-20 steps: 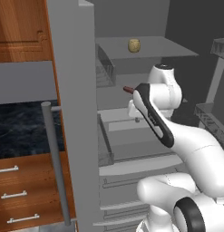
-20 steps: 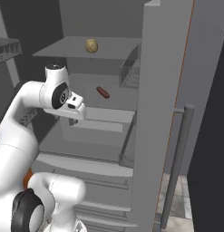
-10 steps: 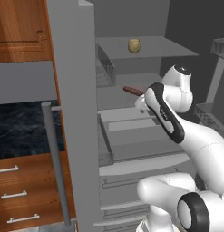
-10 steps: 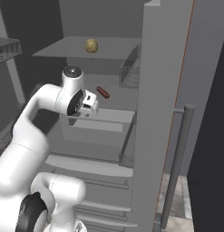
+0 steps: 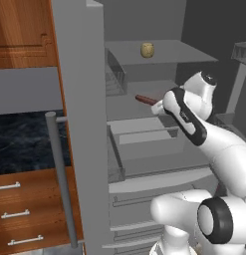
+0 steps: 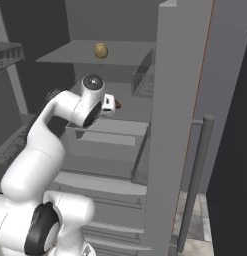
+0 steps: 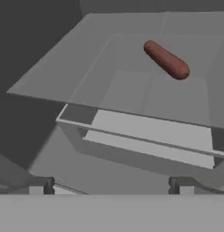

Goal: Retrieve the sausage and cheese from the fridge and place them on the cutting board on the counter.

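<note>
Fridge [image 5: 79, 99] open, arm reaching inside. Gripper [image 7: 111, 186] jaws spread wide, nothing between them, hovering over the pulled-out drawer [image 7: 145, 140] on its near side. Sausage [image 7: 166, 60] lies on the glass shelf [image 7: 50, 77] above the drawer, farther in and to the right of the gripper, apart from it. Cheese [image 5: 147, 50] sits on the top shelf [image 5: 169, 50], toward the back. Black counter [image 5: 25, 139] left of the fridge.
</note>
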Tool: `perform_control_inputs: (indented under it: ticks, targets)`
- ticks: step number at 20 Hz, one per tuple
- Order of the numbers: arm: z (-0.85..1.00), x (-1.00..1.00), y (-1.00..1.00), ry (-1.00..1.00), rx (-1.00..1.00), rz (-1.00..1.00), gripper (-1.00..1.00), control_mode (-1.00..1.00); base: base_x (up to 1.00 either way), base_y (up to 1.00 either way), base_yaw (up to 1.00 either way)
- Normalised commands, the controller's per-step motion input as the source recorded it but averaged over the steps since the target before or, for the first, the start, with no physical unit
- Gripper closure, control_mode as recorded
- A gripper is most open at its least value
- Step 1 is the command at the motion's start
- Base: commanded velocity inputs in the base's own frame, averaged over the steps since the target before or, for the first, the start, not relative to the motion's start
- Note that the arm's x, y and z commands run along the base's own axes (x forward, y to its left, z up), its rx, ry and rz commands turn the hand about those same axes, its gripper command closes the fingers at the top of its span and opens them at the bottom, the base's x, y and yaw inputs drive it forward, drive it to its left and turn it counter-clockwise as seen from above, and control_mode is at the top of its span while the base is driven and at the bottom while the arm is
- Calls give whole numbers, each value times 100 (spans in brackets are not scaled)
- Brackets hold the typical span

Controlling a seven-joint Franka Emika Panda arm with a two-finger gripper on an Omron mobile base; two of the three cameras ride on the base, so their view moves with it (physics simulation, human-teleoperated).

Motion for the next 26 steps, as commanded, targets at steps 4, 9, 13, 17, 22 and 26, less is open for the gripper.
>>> perform_control_inputs:
  ticks: [4,9,13,17,22,26]
  targets:
    - [0,29,-5,-38,-21,22,-100,-100,0,0,0]
    - [4,38,-1,-13,-18,3,-100,-100,0,0,0]
    - [9,52,0,10,-17,-9,-100,-100,0,0,0]
    - [4,39,-3,8,-7,-7,-100,-100,0,0,0]
    - [0,22,-10,3,1,-7,-100,-100,0,0,0]
    - [0,8,-8,-5,5,-1,-100,-100,0,0,0]
